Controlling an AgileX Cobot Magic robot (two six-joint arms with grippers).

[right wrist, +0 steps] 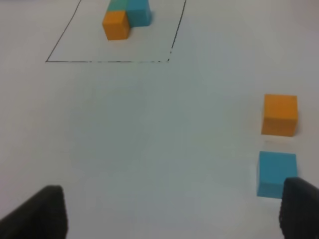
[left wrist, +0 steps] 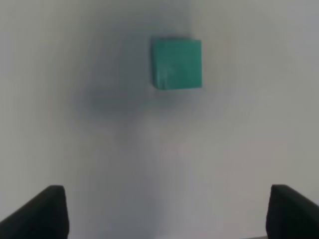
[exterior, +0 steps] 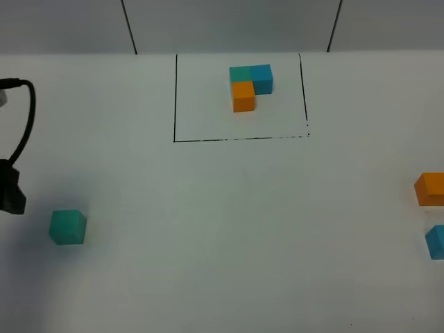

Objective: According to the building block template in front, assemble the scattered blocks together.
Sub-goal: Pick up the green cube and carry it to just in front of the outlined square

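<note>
Both the left gripper and right gripper hang wide open, empty. The teal cube lies at the table's 8 o'clock, orange cube and blue cube at 3, template at 12. Best line the left jaws up squarely with the teal cube's sides before closing.

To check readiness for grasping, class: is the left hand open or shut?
Open. The left hand shows its tips far apart, nothing between; the teal cube lies ahead, untouched.
</note>
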